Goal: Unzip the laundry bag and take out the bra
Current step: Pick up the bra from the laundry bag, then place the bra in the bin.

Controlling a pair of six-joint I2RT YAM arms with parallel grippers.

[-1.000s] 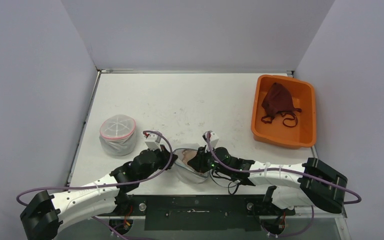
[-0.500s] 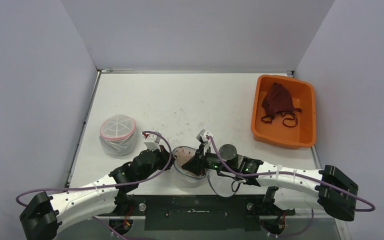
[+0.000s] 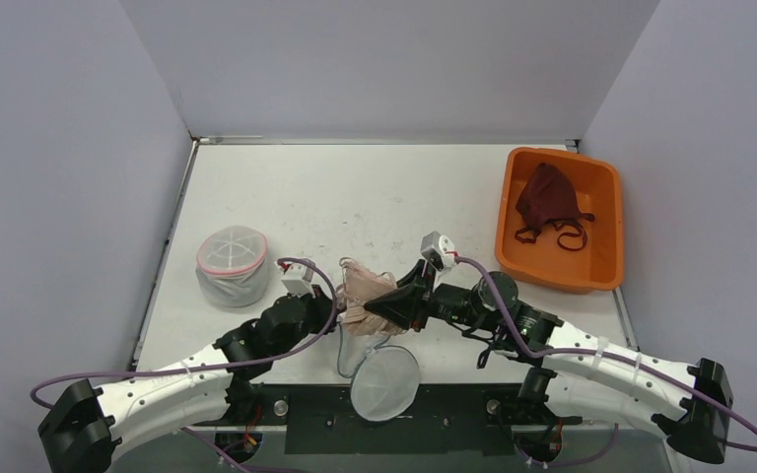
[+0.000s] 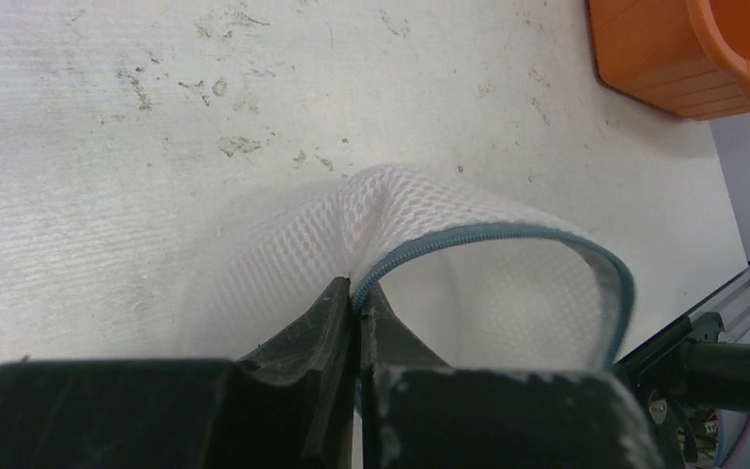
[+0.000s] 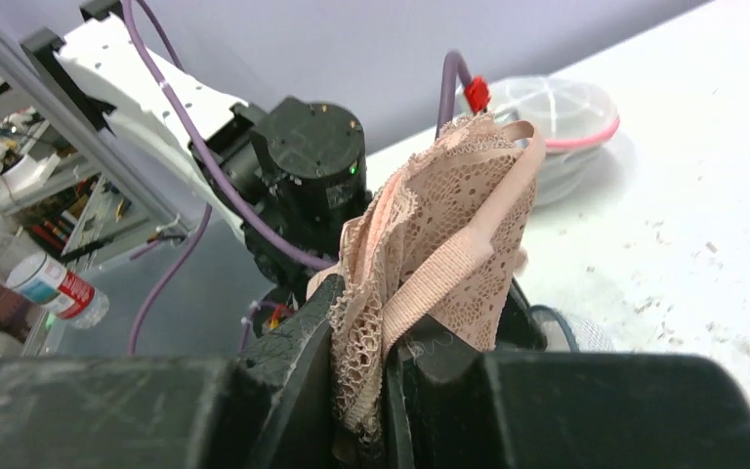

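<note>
Right end effector (image 5: 359, 383) pinches the crumpled, lacy beige bra (image 5: 454, 230).

Just behind the laundry bag (image 3: 384, 382) is the bra (image 3: 363, 299). A second mesh bag (image 3: 232, 264) lies behind-left; a bin (image 3: 552, 272) holding a garment (image 3: 547, 197) sits far behind-right.

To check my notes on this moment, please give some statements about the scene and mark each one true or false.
1. The right pincer grips the beige lace bra. True.
2. The left pincer is open. False: it is shut on the laundry bag, at its zip edge.
3. The orange bin is empty. False: a dark red garment lies in it.
4. A round mesh bag with a pink rim stands on the left side. True.
</note>
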